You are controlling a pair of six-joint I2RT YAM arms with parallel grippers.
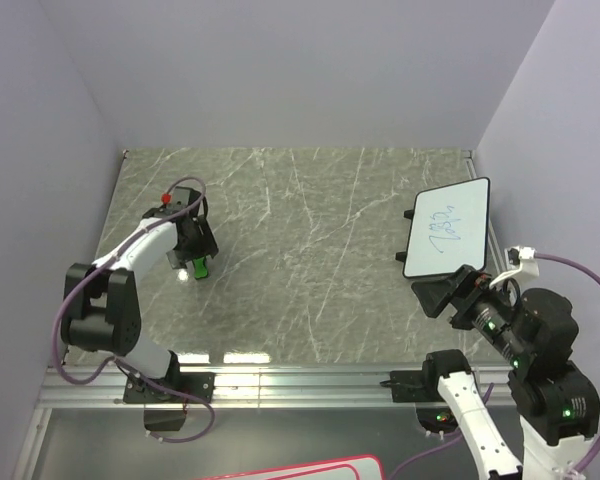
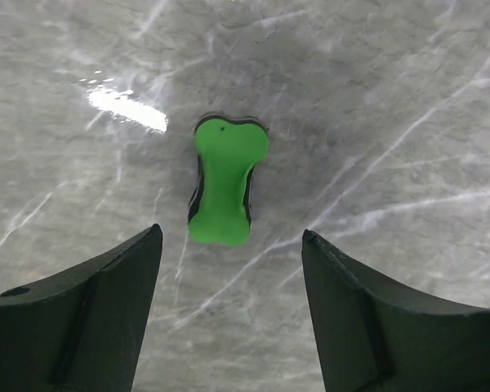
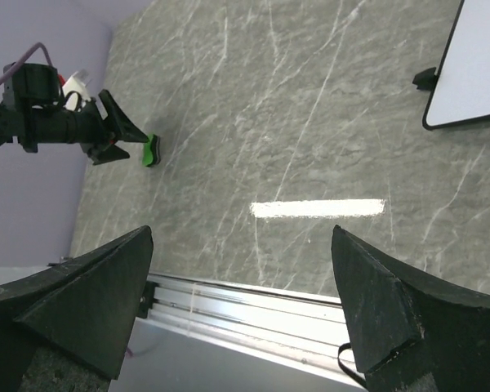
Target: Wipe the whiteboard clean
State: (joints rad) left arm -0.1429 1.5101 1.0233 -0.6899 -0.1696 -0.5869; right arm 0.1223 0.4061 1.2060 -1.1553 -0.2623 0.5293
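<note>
The whiteboard (image 1: 448, 227) lies at the right side of the table, white with a thin black rim, black tabs on its left edge and blue scribbles. Its corner shows in the right wrist view (image 3: 474, 69). A green bone-shaped eraser (image 2: 225, 180) lies on the grey marble table, also in the top view (image 1: 200, 267) and the right wrist view (image 3: 152, 150). My left gripper (image 2: 232, 237) is open and empty, just short of the eraser. My right gripper (image 1: 435, 292) is open and empty, near the whiteboard's near edge.
The aluminium rail (image 1: 300, 380) runs along the table's near edge, also in the right wrist view (image 3: 253, 306). A red-rimmed white board (image 1: 290, 468) lies below the rail. Purple walls stand left, back and right.
</note>
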